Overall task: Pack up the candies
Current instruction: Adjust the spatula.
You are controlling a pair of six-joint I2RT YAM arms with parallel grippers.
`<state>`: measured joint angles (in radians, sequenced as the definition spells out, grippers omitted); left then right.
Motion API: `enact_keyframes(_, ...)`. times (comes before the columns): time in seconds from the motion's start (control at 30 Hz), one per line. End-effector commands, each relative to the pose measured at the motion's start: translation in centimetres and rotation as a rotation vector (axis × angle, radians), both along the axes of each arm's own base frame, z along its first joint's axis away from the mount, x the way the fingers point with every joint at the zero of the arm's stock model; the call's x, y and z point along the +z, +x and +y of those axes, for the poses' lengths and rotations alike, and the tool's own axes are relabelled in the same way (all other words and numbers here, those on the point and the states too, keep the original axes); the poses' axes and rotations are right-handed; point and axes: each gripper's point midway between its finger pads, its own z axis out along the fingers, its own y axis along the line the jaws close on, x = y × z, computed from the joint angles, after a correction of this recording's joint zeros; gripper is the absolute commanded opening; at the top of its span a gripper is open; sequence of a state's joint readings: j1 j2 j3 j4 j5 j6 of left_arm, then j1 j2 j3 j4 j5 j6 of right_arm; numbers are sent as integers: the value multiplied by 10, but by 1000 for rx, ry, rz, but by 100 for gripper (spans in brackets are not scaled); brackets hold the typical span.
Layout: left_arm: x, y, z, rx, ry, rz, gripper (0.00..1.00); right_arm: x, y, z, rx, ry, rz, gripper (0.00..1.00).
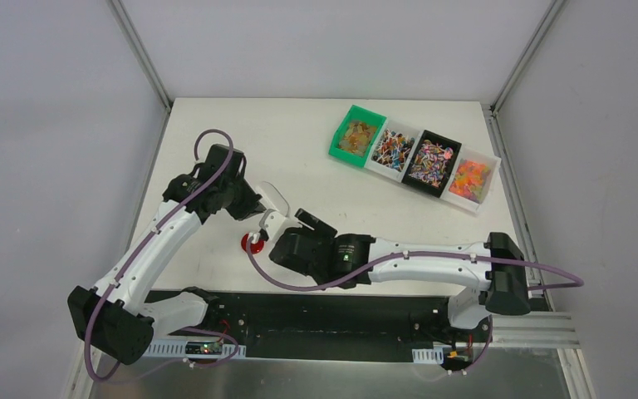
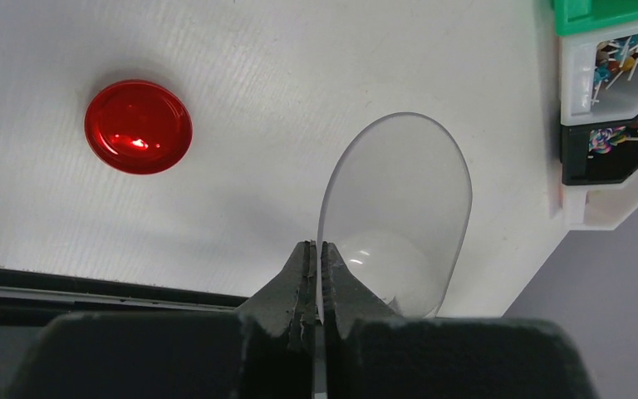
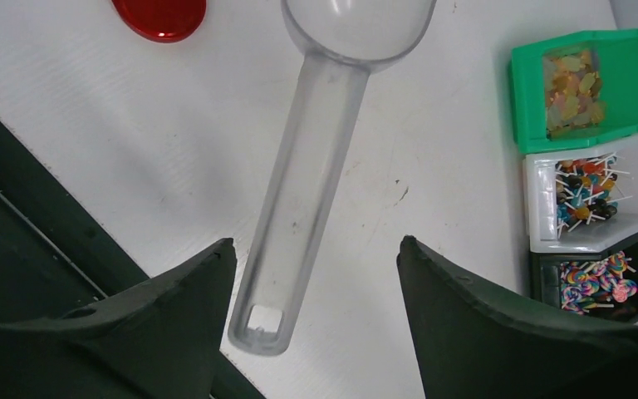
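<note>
The candies (image 1: 432, 162) lie sorted in a row of bins at the far right of the table: amber ones in the green bin (image 3: 566, 83), and stick sweets in the white bin (image 3: 586, 187) and the black bin (image 3: 598, 278). My left gripper (image 2: 316, 245) is shut on the rim of the clear scoop (image 2: 399, 208), holding it above the table. The scoop's handle (image 3: 299, 191) runs down between the fingers of my right gripper (image 3: 314, 248). That gripper is open, and the handle sits nearer its left finger (image 3: 216, 266) without touching it. In the top view both grippers meet near the table's front middle.
A flat round red lid (image 1: 252, 243) lies on the table just left of the right gripper (image 1: 292, 231), near the front edge. A fourth bin with orange sweets (image 1: 472, 180) ends the row, close to the table's right edge. A black strip borders the table's near side.
</note>
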<state>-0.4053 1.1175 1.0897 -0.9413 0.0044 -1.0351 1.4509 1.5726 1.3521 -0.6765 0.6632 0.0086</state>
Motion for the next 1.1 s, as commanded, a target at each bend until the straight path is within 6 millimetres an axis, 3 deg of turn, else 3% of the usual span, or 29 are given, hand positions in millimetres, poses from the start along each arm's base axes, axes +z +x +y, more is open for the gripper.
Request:
enact_keyframes(0.0,7,-7,-8,14,-60,36,0,26,15,19,-2,60,-93,71)
enact_keyframes(0.23,7,-14,-12,6,-94,55,0,4,20,23,-17,-17,-113,56)
enact_keyframes(0.3,7,-14,-13,4,-96,55,0,3,21,23,-24,-10,-119,45)
enact_keyframes(0.43,3,-13,-10,0,-76,50,0,7,22,20,-40,40,-123,18)
enact_keyframes(0.63,7,-5,-10,-66,-53,-47,3,21,18,9,-52,176,-69,6)
enact_keyframes(0.7,10,-3,-11,-75,-67,-81,12,23,20,3,-75,212,-44,5)
enact_keyframes(0.87,14,-2,-13,-98,-82,-133,61,21,27,-15,-127,285,58,2)
enact_keyframes(0.93,16,-1,-11,-124,-57,-154,70,19,32,-29,-173,299,112,1)
enact_keyframes(1.07,18,4,1,-147,30,-207,77,19,39,-59,-269,327,222,0)
